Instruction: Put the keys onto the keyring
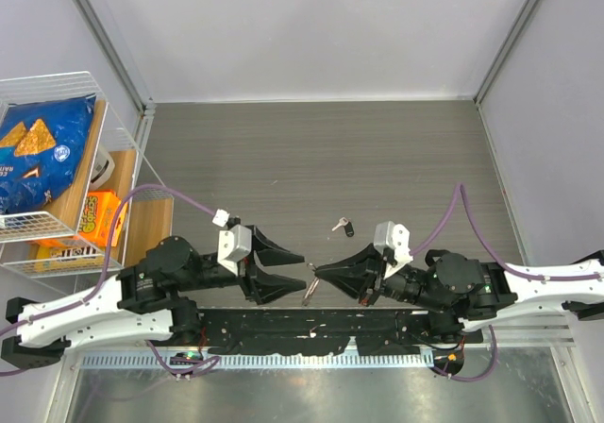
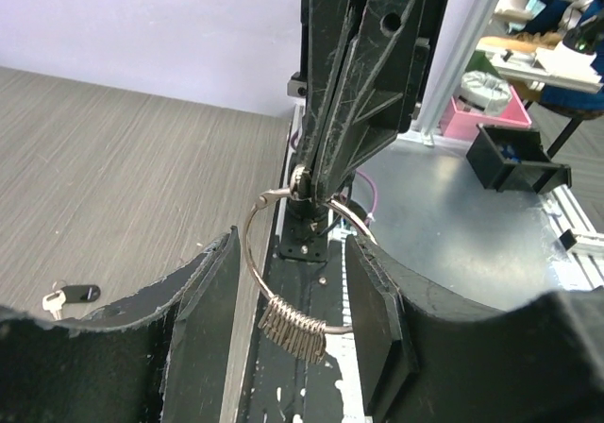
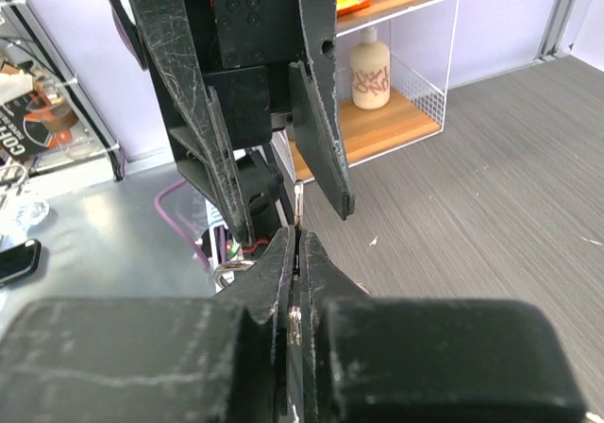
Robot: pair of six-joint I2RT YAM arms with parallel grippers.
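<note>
Shows R gripper (image 1: 317,270) pinched shut on keyring (image 2: 247,244), held betw. the part-spread, empty fingers of L gripper (image 2: 288,300); threaded keys (image 2: 293,330) bunched at ring's bottom. Leaves one black-headed key (image 1: 343,225) flat on table (image 1: 283,159), just beyond both tips, toward R side, long axis approx. left-right. Nearer R arm, but prob. calls for free L.

the left gripper (image 1: 302,270) and right gripper (image 1: 319,271) meet tip to tip at the near middle of the table (image 1: 311,149). the keyring (image 2: 247,244) hangs from the right gripper's closed tips, between the left gripper's spread fingers, with a bunch of keys (image 2: 293,330) on its lower arc. a loose key (image 1: 343,225) lies on the table beyond the tips, slightly right, and a wire rack (image 1: 123,159) stands far left
</note>
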